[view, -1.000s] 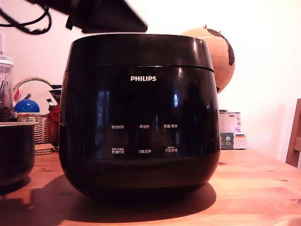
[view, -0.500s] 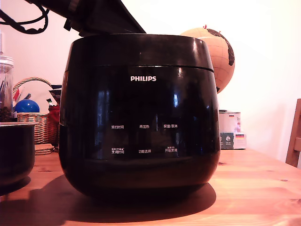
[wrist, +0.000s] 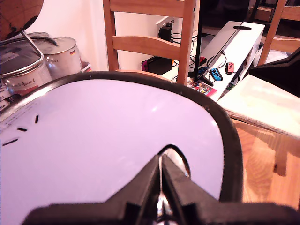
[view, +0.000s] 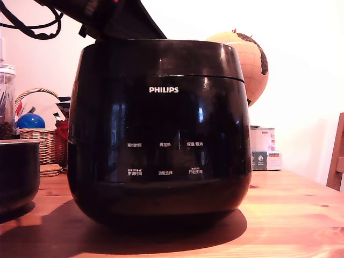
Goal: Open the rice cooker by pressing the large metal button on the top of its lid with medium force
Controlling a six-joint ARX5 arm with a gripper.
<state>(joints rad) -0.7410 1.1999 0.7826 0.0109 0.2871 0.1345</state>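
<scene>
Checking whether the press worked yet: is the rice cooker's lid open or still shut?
Shut. In the exterior view the lid sits flat on the rice cooker; the wrist view shows the closed end effector at the button.

black rice cooker (view: 159,129) on wooden table (view: 290,215), lid (view: 158,56) shut

Your glossy black rounded rice cooker (view: 159,129) sits mid-bench (view: 290,215). At the exterior view's left stands a dark bowl-like pot (view: 17,172), a woven wicker basket (view: 43,141) behind it. A tan globe (view: 248,59) stands behind the cooker at that view's right. Your hand (wrist: 161,174) sits above the lid (wrist: 108,140).
</scene>
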